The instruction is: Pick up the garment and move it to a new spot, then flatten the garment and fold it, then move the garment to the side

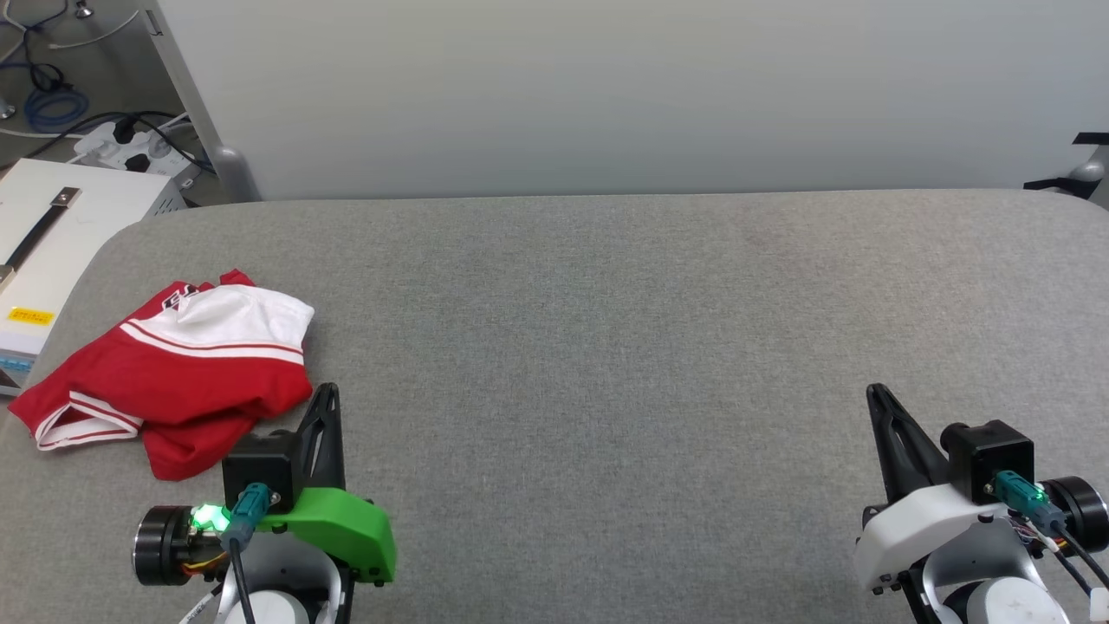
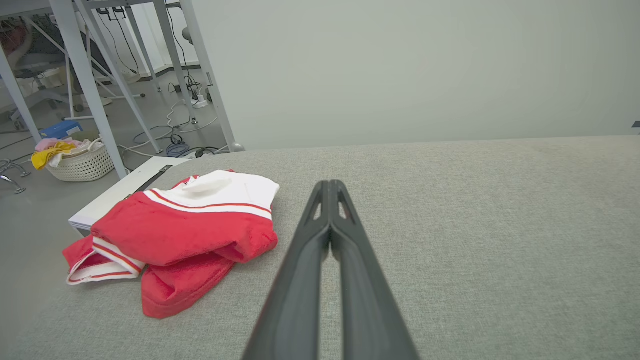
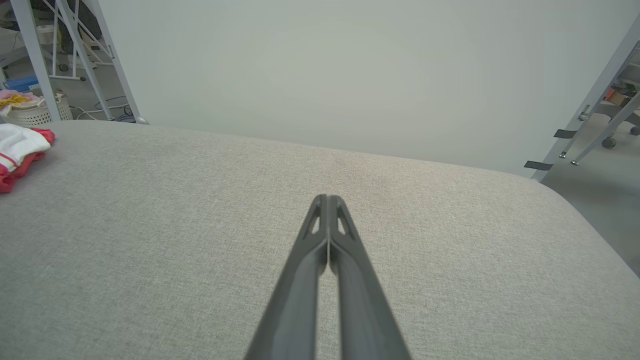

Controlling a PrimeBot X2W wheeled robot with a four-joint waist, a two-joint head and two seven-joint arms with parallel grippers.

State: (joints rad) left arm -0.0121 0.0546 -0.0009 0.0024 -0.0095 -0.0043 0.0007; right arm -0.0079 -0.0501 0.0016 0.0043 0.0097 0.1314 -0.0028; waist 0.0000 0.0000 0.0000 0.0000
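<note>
lying in a crumpled heap, the garment (image 1: 173, 373) was on the far left part of the grey fabric table (image 1: 606, 347), close to its rounded left edge. i could see red cloth, a white part on top with red stripes, and a striped cuff turned toward the table edge. some dark lettering showed at the far fold, but i could not read it. the left gripper (image 2: 330, 186) was just beside the heap, on its right side, with its fingers apart from the cloth. its two dark fingers were pressed together with nothing between them. the right gripper (image 3: 327, 197) was well apart from the garment, over the bare right part of the table, and its fingers were pressed together too, holding nothing. beyond the left edge of the table i saw a white box (image 1: 52, 234) with a dark strap, a power strip (image 1: 130, 147) with cables on the floor, and a white basket (image 2: 80, 162) with clothes in it. a pale wall (image 1: 606, 87) stood behind the table.
</note>
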